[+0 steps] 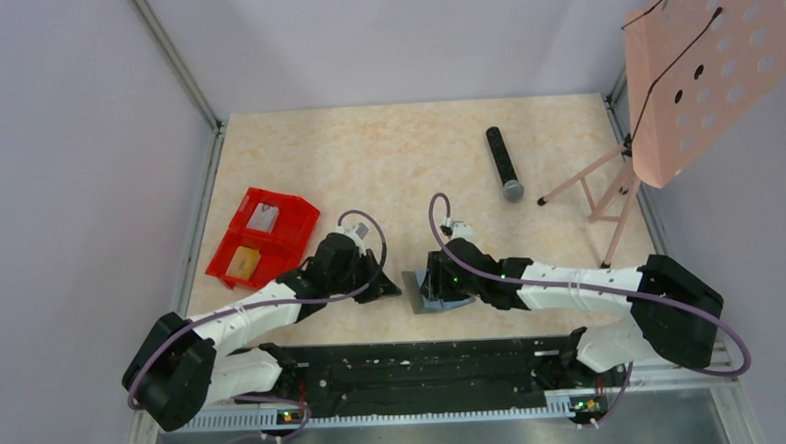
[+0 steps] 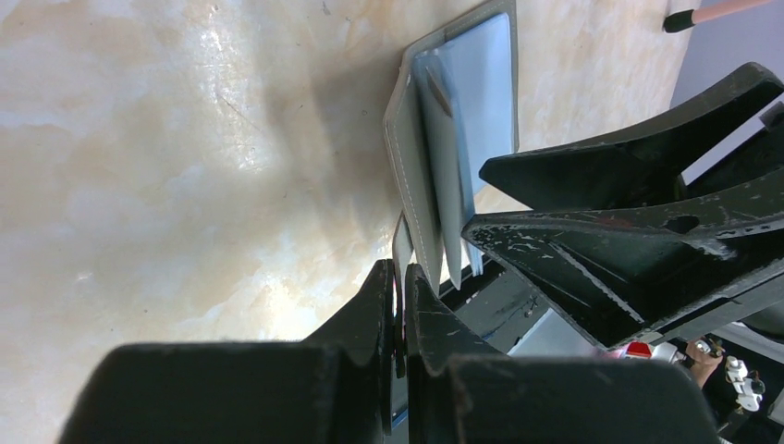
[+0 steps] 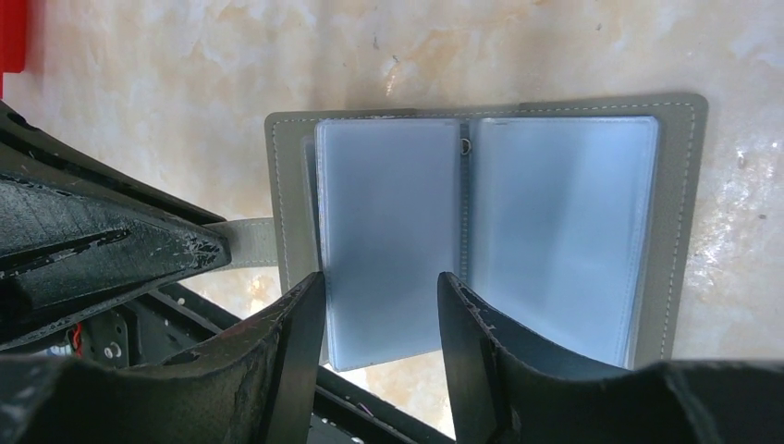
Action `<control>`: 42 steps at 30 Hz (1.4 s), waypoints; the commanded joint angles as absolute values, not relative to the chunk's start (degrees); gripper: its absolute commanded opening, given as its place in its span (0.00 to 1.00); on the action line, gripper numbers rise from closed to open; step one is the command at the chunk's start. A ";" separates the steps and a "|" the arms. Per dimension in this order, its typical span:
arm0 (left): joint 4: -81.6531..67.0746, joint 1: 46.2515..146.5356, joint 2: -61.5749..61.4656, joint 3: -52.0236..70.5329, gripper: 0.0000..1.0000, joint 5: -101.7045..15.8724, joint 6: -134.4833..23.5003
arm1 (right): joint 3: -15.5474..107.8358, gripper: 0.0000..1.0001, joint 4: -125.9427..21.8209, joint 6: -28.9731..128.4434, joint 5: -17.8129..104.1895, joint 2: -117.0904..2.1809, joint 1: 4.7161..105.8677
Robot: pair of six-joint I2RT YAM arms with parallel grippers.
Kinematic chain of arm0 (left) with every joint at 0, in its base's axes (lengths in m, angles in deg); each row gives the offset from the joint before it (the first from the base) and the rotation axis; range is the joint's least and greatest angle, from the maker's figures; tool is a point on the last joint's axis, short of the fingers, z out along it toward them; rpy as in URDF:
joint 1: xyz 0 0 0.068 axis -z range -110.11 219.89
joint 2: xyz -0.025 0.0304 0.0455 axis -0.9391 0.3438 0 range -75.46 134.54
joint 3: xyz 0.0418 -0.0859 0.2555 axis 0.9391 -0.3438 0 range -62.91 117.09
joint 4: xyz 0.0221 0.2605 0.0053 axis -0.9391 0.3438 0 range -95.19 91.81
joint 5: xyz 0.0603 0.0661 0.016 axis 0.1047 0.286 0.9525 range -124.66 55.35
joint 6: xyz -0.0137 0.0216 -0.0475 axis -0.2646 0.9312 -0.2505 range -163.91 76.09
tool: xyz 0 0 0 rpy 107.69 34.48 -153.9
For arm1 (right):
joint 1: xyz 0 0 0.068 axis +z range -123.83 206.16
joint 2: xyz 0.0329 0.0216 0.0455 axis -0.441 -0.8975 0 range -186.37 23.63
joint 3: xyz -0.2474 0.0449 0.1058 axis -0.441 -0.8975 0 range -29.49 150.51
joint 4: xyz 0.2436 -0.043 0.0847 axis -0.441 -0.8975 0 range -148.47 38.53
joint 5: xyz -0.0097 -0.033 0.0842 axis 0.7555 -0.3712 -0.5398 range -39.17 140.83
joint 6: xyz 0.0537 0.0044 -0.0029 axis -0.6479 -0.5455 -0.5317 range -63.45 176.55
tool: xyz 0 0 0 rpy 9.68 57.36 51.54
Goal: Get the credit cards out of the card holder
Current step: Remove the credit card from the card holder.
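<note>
Top external: card holder, spread open and held tilted above the table near its front edge, between left gripper and right gripper. The red bin stands off to the left, probably the drop point for cards. Left wrist: fingers pressed together on the holder's strap, apparently to hold it up off the table. Right wrist: jaws half spread astride the lower end of the left sleeve, holding nothing, seemingly lined up to draw a card out.
</note>
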State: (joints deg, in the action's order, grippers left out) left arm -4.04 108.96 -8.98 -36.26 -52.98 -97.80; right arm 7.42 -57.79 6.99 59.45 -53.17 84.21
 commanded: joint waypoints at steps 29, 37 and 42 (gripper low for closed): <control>-3.42 109.08 -10.38 -37.21 0.00 -51.80 -97.01 | 9.08 0.38 -63.80 7.71 65.93 -47.45 84.92; -1.13 109.03 -10.50 -36.24 0.00 -50.45 -94.68 | 9.79 0.44 -68.86 8.03 70.01 -46.34 84.87; -0.83 109.01 -9.36 -35.34 0.00 -51.50 -93.05 | 11.08 0.51 -72.46 8.34 71.84 -45.39 84.88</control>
